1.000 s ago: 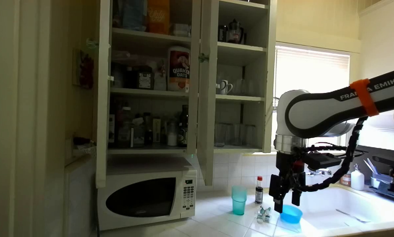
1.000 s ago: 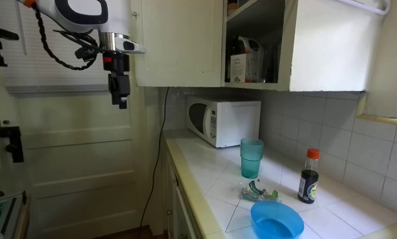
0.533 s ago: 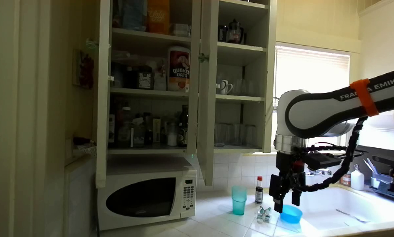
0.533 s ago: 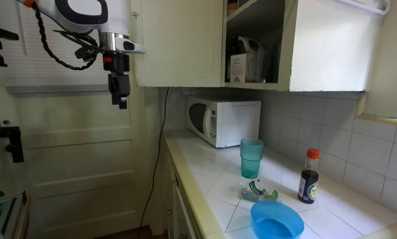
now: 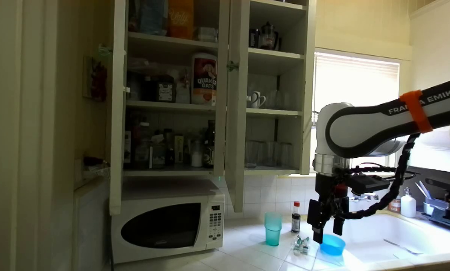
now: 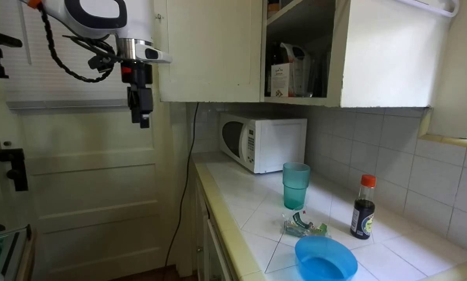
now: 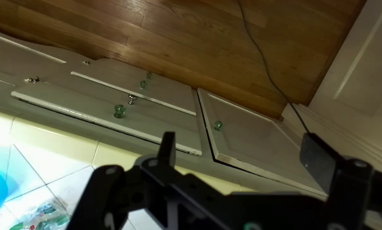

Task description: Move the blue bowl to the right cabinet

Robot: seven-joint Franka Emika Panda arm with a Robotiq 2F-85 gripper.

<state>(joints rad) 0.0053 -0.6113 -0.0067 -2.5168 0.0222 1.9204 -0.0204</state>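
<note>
Low to one side of the empty, wide-spread gripper (image 7: 242, 155), the blue bowl (image 6: 326, 260) is judged light, springy, best pinched at its rim.

1. blue bowl (image 6: 325, 255): smooth, translucent, plastic-looking.
2. drinking cup (image 6: 296, 185): likewise translucent and plastic-looking, smooth-sided.
3. bottle (image 6: 362, 210): clear, shiny body, glass or plastic indistinguishable; paper-like label (image 6: 368, 224); red plastic-looking cap (image 6: 368, 180).
4. packet (image 6: 303, 226): thin, crinkled, glossy transparent film.
5. countertop (image 6: 259, 212): smooth glazed tile, glossy under light.
6. floor (image 7: 191, 41): wooden boards with a polished sheen.
7. knob (image 7: 119, 111): glossy, glass-like, green.
8. right cabinet (image 5: 306, 120): painted, with a low-sheen finish.
9. gripper (image 5: 328, 236): black, mostly matt, material uncertain.
10. sink (image 5: 364, 241): smooth, glossy, white, enamel-like basin.
</note>
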